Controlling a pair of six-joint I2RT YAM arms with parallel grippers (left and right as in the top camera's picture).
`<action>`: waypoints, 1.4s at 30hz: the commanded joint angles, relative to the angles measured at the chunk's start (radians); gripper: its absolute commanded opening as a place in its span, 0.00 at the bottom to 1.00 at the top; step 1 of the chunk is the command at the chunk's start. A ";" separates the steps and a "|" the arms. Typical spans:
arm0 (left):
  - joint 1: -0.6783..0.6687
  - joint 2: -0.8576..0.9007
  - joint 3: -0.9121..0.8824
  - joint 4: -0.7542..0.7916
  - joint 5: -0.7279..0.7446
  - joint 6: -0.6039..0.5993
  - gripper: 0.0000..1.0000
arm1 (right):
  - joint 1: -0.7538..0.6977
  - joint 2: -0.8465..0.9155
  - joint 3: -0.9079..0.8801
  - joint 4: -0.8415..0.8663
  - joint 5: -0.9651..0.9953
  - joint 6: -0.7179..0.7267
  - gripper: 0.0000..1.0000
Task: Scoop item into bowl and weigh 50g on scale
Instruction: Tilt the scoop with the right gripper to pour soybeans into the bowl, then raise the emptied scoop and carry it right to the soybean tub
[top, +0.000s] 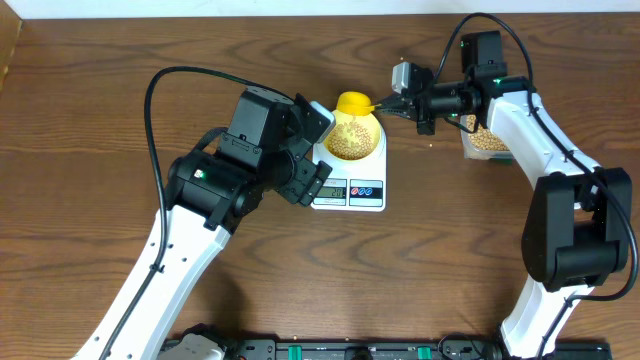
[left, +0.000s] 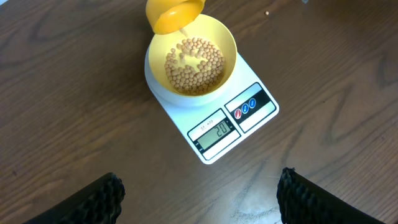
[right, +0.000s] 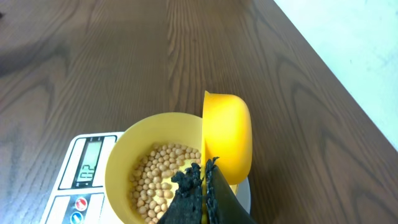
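Note:
The white scale (top: 350, 185) stands mid-table with the pale yellow bowl (top: 355, 135) on it. Tan beans (left: 194, 62) lie in the bowl (left: 227, 43). The scale's display (left: 214, 130) reads about 20. My right gripper (right: 204, 180) is shut on the handle of a yellow scoop (right: 227, 134), which is tipped on its side over the bowl's far rim (top: 352, 102). My left gripper (left: 199, 199) is open and empty, hovering over the wood left of the scale (left: 249, 109). The right gripper shows in the overhead view (top: 400, 105).
A clear tub of beans (top: 487, 140) sits at the right, partly under the right arm. A stray bean (left: 267, 12) lies on the table beyond the scale. The table's far edge (right: 348, 74) runs well behind the bowl.

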 joint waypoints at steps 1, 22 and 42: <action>0.005 0.000 0.008 -0.002 0.012 0.009 0.81 | 0.013 0.009 -0.004 -0.003 -0.018 -0.034 0.01; 0.005 0.000 0.008 -0.002 0.012 0.009 0.81 | 0.007 -0.104 -0.004 -0.004 -0.041 -0.010 0.01; 0.005 0.000 0.008 -0.002 0.012 0.009 0.81 | -0.194 -0.378 -0.003 -0.036 0.586 0.735 0.01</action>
